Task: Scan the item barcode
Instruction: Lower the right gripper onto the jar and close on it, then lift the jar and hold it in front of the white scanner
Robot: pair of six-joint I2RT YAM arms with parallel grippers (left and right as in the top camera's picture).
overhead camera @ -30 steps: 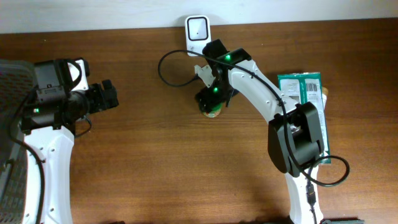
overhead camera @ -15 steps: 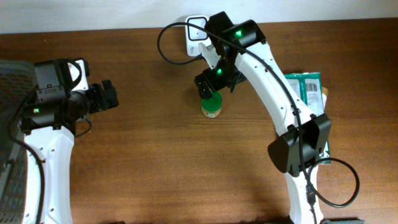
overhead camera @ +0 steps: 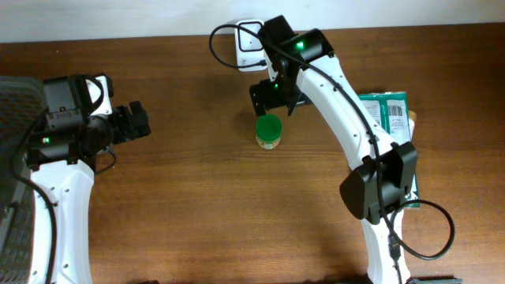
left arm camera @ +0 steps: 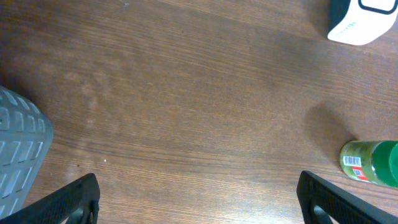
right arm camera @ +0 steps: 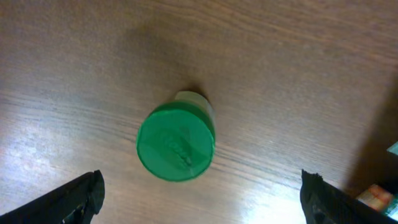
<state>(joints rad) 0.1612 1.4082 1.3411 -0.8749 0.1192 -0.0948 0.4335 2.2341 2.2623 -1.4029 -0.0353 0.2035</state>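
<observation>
Directly beneath the right tool (right arm camera: 202, 186), a green-lidded jar (right arm camera: 176, 142) stands upright on the wooden tabletop (overhead camera: 197, 197). The wrist camera looks straight down on its round lid. The tool's jaws are spread wide, one finger at each lower corner of that view, and neither touches the jar; nothing is gripped. Seen from overhead, this tool hangs just to the far side of the jar, with the lid showing clear of it.

Beyond the right tool, at the far edge of the tabletop, sits a white barcode scanner (overhead camera: 249, 35), partly covered by the arm and its black cable. Off to this tool's outer side, close to the arm's base, a green packet (overhead camera: 387, 110) with a white printed label lies flat.

Well apart on the other side, the left tool (overhead camera: 136, 122) is held above bare wood. It points toward the jar with its jaws also spread wide and pinches nothing. From its wrist camera the jar shows at the far right edge, and a small barcode (left arm camera: 352, 163) on the jar's label faces this tool. The scanner peeks in at the upper right corner of that view. Just behind and beside the left tool, at the tabletop's edge, is a grey basket (left arm camera: 18, 152) with a slotted wall.
</observation>
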